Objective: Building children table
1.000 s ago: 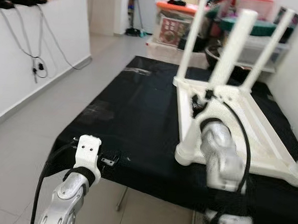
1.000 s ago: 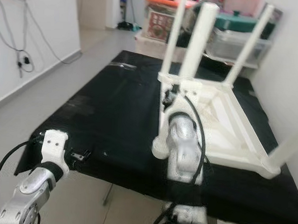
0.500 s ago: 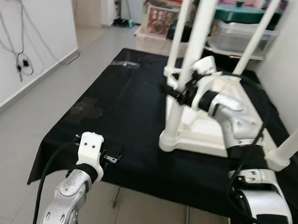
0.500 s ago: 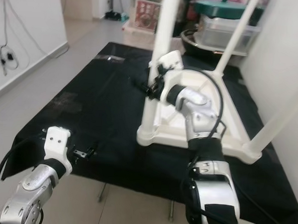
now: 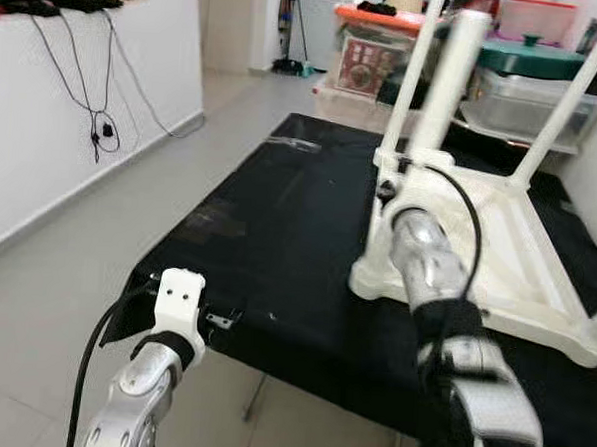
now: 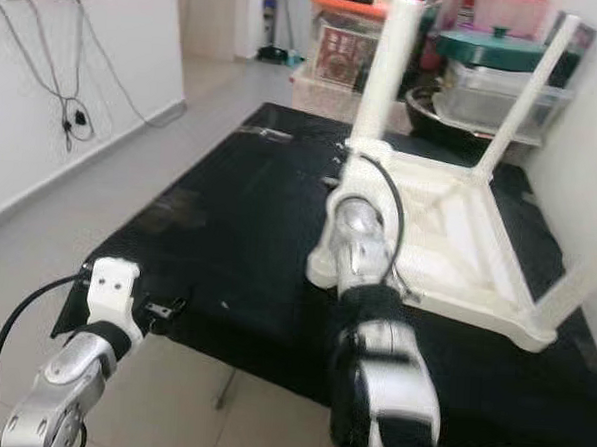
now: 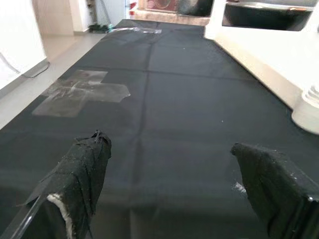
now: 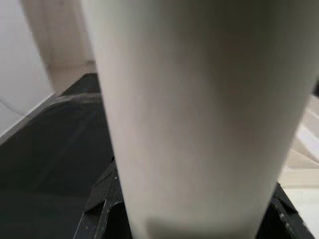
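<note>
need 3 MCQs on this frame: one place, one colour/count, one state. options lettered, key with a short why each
1. Where does the white table lie?
A. upside down on the black-covered surface
B. on the floor
C. leaning on the wall

2. What colour is the lid on the storage bin behind the table?
A. yellow
B. green
C. purple

3. How are the left gripper's fingers?
A. shut on a screw
B. shut on a leg
C. open, holding nothing

Key:
1 A: its legs point up and its top rests on the black cover.
2 B: the lid reads dark green in both eye views.
3 C: the left wrist view shows the two fingers spread apart over bare cover.
</note>
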Robot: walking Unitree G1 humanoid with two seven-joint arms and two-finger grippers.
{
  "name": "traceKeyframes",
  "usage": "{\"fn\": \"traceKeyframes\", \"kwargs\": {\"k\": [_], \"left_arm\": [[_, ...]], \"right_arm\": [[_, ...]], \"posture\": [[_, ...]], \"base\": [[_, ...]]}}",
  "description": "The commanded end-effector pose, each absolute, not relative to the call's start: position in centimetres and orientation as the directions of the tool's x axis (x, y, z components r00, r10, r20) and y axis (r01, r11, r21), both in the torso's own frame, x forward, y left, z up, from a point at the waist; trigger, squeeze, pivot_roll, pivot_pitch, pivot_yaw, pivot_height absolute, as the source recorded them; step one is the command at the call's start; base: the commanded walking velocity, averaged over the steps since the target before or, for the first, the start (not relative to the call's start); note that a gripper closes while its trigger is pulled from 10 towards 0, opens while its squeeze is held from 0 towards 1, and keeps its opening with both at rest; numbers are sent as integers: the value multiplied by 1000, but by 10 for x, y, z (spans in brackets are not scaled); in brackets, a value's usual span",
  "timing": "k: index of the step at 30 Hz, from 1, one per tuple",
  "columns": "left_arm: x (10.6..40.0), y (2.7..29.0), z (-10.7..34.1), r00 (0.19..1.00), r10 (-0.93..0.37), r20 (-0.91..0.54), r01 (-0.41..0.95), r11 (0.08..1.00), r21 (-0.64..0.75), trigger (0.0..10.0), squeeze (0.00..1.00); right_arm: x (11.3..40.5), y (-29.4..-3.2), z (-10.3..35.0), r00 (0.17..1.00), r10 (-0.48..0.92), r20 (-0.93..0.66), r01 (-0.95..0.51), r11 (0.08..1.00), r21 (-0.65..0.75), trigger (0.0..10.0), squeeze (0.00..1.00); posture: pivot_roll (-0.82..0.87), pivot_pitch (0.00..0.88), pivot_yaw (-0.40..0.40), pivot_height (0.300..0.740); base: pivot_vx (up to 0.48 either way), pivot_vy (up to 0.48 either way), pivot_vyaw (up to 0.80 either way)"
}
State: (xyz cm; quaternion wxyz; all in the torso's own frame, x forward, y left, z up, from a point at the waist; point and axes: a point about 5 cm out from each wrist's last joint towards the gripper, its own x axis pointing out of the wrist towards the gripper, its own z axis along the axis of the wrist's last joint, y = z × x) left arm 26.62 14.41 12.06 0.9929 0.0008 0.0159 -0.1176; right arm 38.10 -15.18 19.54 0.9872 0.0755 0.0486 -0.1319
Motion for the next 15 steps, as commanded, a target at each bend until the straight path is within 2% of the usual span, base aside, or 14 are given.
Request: {"fn": "traceKeyframes", "kwargs": {"k": [1, 4, 5, 6, 7, 8, 9, 10, 11, 12, 13, 14, 15], "left_arm": [[266, 141, 120, 968, -249, -39, 249, 968, -2, 10000, 0], [267, 141, 120, 967, -251, -41, 251, 968, -3, 10000, 0], [268, 140, 119, 966, -256, -44, 256, 967, -1, 10000, 0], [268, 140, 119, 966, -256, -44, 256, 967, -1, 10000, 0], [269, 140, 120, 964, -262, -45, 263, 965, 0, 10000, 0], [269, 140, 120, 964, -262, -45, 263, 965, 0, 10000, 0], [270, 139, 120, 963, -266, -42, 266, 964, -1, 10000, 0], [271, 138, 121, 963, -268, -38, 268, 963, -3, 10000, 0], [271, 138, 121, 963, -268, -38, 268, 963, -3, 10000, 0], [272, 138, 121, 963, -268, -36, 268, 963, -5, 10000, 0], [272, 138, 121, 963, -268, -36, 268, 963, -5, 10000, 0], [272, 139, 121, 963, -268, -35, 268, 963, -5, 10000, 0], [272, 139, 121, 963, -268, -35, 268, 963, -5, 10000, 0]], "right_arm": [[355, -150, 156, 918, -272, -287, 326, 931, 162, 10000, 0], [352, -143, 157, 926, -251, -282, 304, 939, 162, 10000, 0], [351, -135, 165, 950, -199, -242, 250, 948, 200, 10000, 1000], [351, -135, 165, 950, -199, -242, 250, 948, 200, 10000, 1000], [356, -129, 179, 977, -120, -179, 157, 964, 213, 10000, 1000], [356, -129, 179, 977, -120, -179, 157, 964, 213, 10000, 1000], [366, -128, 197, 994, -32, -102, 54, 975, 217, 10000, 1000], [376, -127, 213, 997, 67, -44, -57, 980, 190, 10000, 114], [376, -127, 213, 997, 67, -44, -57, 980, 190, 10000, 114], [387, -128, 227, 981, 193, 2, -190, 964, 185, 10000, 0], [387, -128, 227, 981, 193, 2, -190, 964, 185, 10000, 0], [391, -125, 243, 933, 352, 77, -360, 913, 192, 10000, 0], [391, -125, 243, 933, 352, 77, -360, 913, 192, 10000, 0]], "posture": [[56, 0, -80, 740], [56, 0, -80, 740], [48, 0, -75, 740], [48, 0, -75, 740], [44, 0, -74, 740], [44, 0, -74, 740], [43, 0, -75, 740], [43, 0, -76, 740], [43, 0, -76, 740], [46, 0, -80, 740], [46, 0, -80, 740], [48, 0, -79, 740], [48, 0, -79, 740]], "base": [[0, 0, 0], [0, 0, 0], [0, 0, 0], [0, 0, 0], [0, 0, 0], [0, 0, 0], [0, 0, 0], [0, 0, 0], [0, 0, 0], [0, 0, 0], [0, 0, 0], [0, 0, 0], [0, 0, 0]]}}
